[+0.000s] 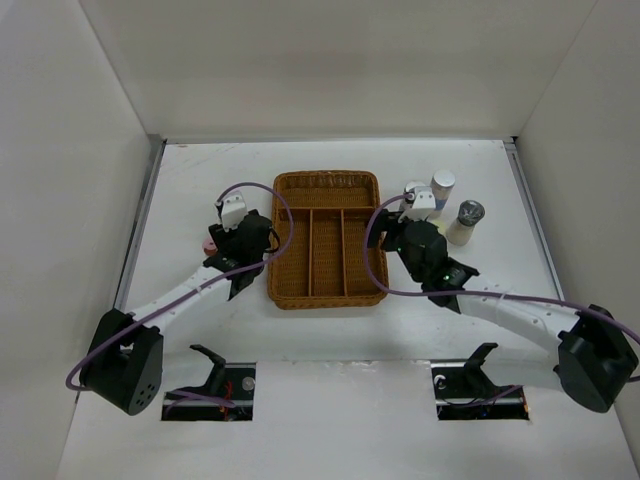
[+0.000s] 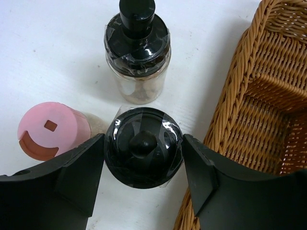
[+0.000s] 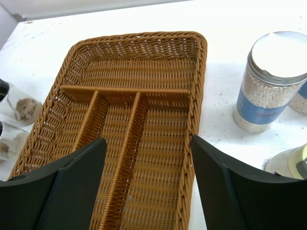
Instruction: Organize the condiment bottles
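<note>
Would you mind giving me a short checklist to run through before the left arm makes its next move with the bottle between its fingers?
1. Left end effector centred on the round-capped black bottle: ok; the fingers flank the cap evenly.
2. Firm contact on the cap: ok; both fingers press against its sides.
3. Space beside it: not ok; the pink-capped bottle stands very close to one finger.
4. Tray ready to receive: ok; nothing shows in its compartments.
5. Right end effector open and holding nothing: ok.
</note>
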`<state>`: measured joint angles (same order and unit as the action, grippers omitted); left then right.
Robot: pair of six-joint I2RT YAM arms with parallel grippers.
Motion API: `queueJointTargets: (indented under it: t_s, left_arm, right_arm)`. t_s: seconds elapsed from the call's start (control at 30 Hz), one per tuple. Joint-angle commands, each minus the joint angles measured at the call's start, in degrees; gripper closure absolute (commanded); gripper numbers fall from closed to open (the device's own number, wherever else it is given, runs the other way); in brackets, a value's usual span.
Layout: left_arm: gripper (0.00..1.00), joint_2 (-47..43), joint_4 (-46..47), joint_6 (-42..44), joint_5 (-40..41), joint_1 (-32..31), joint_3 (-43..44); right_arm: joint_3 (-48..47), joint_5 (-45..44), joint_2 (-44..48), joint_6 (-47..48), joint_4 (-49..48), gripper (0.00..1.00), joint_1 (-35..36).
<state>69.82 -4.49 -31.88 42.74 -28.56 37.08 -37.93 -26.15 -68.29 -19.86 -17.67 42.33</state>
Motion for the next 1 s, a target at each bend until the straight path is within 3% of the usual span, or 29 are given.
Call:
queueJointTargets:
  t_s: [0.0,0.23,0.33,0.6,0.97]
  left_arm:
    - [0.65,-1.79,2.56,-0.47,-0.73,-0.66,-0.26]
    - [0.69,-8.29,-0.96,2.08,1.20,-4.26,8.26]
    - [0.69,-6.90,-0.26,3.31,2.17,-5.41,12.03]
    - [0.68,8.37,8.17,4.54,-3.88,-6.30,25.65]
    - [0.68,31.94,9.76,7.53,-9.96,-2.07,45.00]
  right_arm:
    - [0.58,0.40,1.84,-0.89,-3.16,0.22,-0.54]
    - [0.49,0.57,1.32,-1.24,-3.34,0.22,-0.63]
    - [0.49,0.66,1.32,-1.32,-3.51,0.22,-0.54]
    - [1.54,0.40,2.02,-2.11,-4.47,0.22,-1.67]
    - [2.42,0.66,2.55,-3.61,-4.65,0.22,-3.35]
